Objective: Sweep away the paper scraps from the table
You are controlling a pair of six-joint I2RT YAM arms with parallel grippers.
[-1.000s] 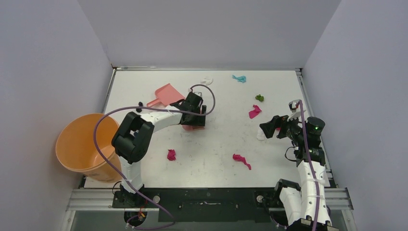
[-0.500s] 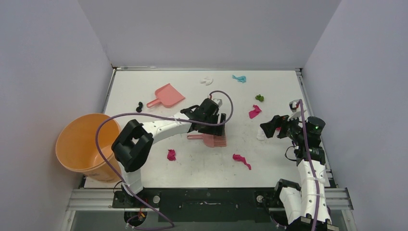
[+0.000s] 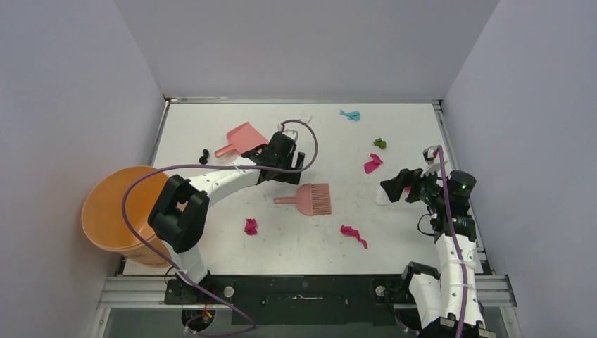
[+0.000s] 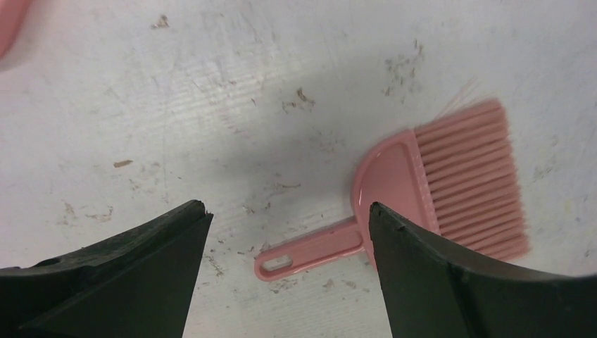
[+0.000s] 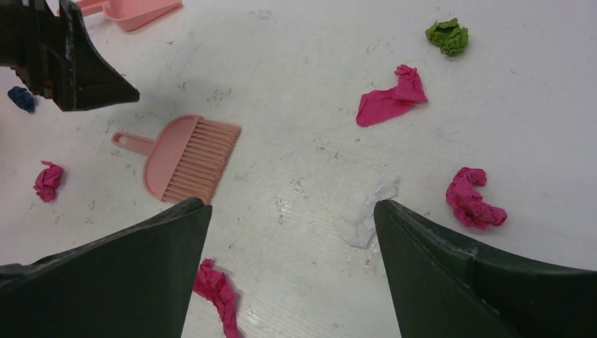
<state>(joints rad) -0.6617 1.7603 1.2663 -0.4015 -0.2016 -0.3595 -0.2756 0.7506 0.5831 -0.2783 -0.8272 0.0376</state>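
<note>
Paper scraps lie scattered over the white table (image 3: 211,246): magenta ones (image 3: 250,226) (image 3: 353,234) (image 3: 372,163), a green one (image 3: 379,143), a teal one (image 3: 350,114) and a dark one (image 3: 204,155). The pink brush (image 3: 310,199) lies flat mid-table, held by nothing. My left gripper (image 3: 285,167) hovers just behind it, open and empty; in the left wrist view the brush (image 4: 429,183) lies below the open left gripper (image 4: 287,209). My right gripper (image 3: 401,184) is open and empty at the right. Under the right gripper (image 5: 290,204) lie a white scrap (image 5: 369,215) and magenta scraps (image 5: 475,201) (image 5: 218,292).
The pink dustpan (image 3: 243,139) rests at the back left, close to the left gripper. A round orange bucket (image 3: 116,211) stands off the table's left edge. Grey walls close in three sides. A purple cable (image 3: 211,167) loops over the left arm.
The left gripper carried the brush rightward to mid-table, opened and let it go, then drew back toward the dustpan. The brush now lies on the table. The right arm stayed still.
</note>
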